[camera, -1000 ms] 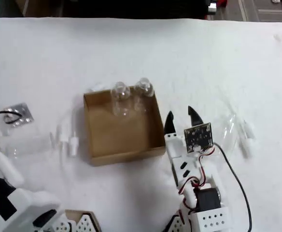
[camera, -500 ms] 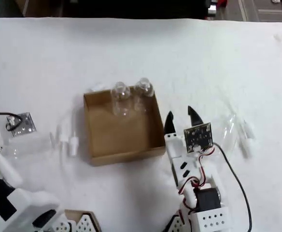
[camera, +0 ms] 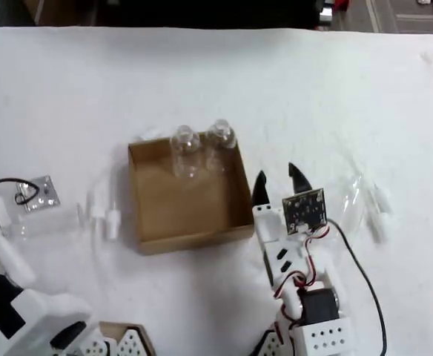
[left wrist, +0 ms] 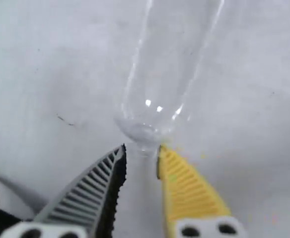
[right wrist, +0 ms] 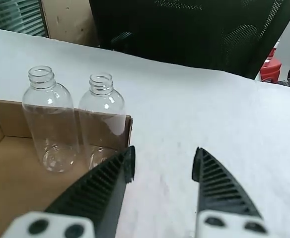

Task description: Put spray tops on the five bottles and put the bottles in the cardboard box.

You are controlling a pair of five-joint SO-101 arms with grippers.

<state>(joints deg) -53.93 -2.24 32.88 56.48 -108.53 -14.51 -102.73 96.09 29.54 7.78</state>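
Left gripper (left wrist: 141,151) has moved in, jaws narrowly parted at the tabletop bottle's (left wrist: 172,64) end, holding nothing; right gripper (right wrist: 162,158) gapes empty beside the cardboard box (camera: 190,237); two uncapped bottles (camera: 184,144) stand inside, so capping looks unstarted.

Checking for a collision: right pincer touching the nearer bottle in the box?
Apart. The high view shows the right pincer open outside the cardboard box, with the box wall between it and the bottle.

White cloth (camera: 313,89) covered the table, a black mesh chair (right wrist: 244,34) stood behind its far edge, a small red object (right wrist: 271,62) beside the chair, a brown wooden panel (right wrist: 68,20) further along.
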